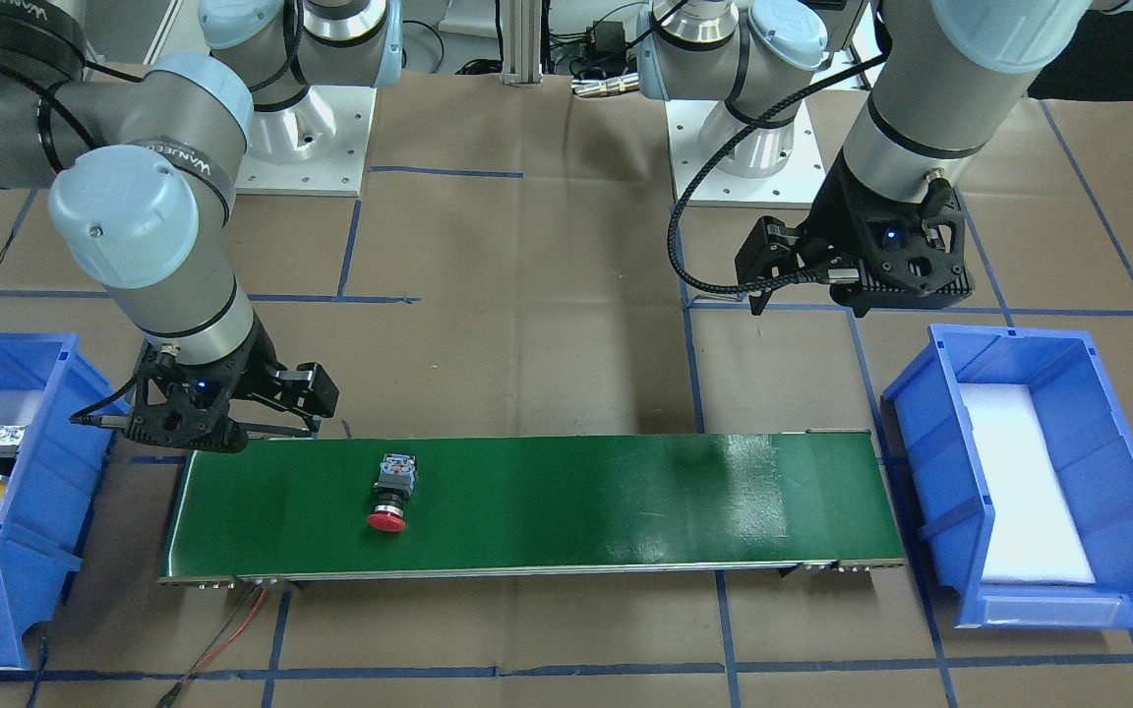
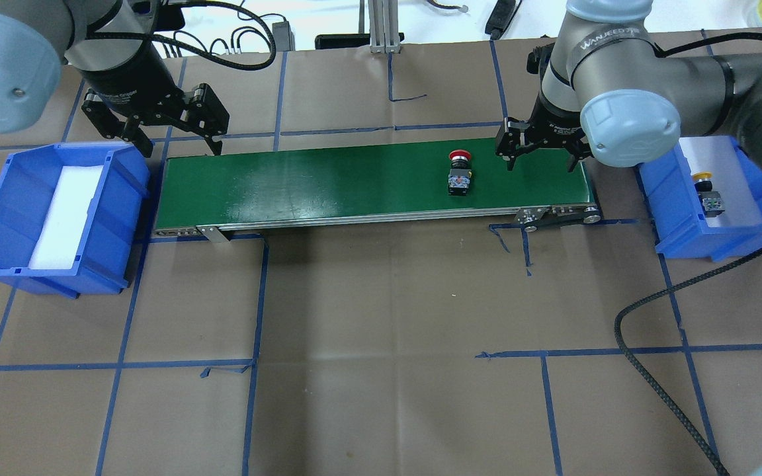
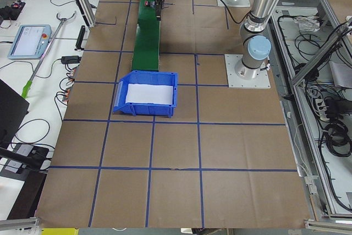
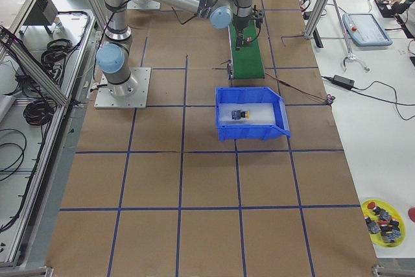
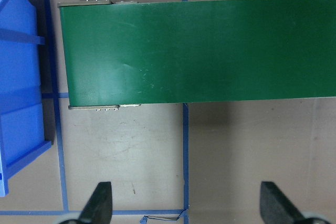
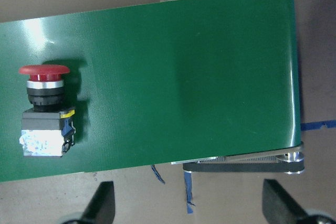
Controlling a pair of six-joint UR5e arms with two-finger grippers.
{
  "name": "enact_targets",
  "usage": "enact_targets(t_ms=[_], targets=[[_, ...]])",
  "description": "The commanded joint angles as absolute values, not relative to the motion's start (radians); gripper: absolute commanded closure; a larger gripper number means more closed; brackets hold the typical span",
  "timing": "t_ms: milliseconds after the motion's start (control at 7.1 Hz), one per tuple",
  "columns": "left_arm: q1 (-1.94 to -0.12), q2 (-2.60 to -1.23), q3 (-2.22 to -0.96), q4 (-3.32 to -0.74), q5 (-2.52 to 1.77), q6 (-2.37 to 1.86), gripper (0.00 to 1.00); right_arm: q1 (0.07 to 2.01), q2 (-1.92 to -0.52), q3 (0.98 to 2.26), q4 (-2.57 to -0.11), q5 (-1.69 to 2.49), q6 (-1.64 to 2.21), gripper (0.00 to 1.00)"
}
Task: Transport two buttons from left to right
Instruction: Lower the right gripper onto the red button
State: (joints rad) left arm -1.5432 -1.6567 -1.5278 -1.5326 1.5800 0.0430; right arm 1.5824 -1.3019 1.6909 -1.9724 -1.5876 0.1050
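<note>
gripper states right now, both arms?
Left gripper: open, holding nothing.
Right gripper: open, holding nothing; the red button lies free on the green conveyor belt.

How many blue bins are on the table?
2. The left bin sits at the left end of the belt and holds only a white pad. The right bin sits at the other end and holds the yellow button.
</note>
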Motion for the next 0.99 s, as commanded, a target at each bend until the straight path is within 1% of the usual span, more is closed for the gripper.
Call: enact_targets(t_ms=[0,845], targets=[[-1.543,-1.657,-1.528,-1.532,1.58,0.043,0.0,1.582,-1.272,1.69,-1.987,-1.585,0.11,0.0],[-1.543,-1.657,-1.528,-1.532,1.58,0.044,0.0,1.601,-1.229,1.678,-2.043,-1.525,0.117,0.01]])
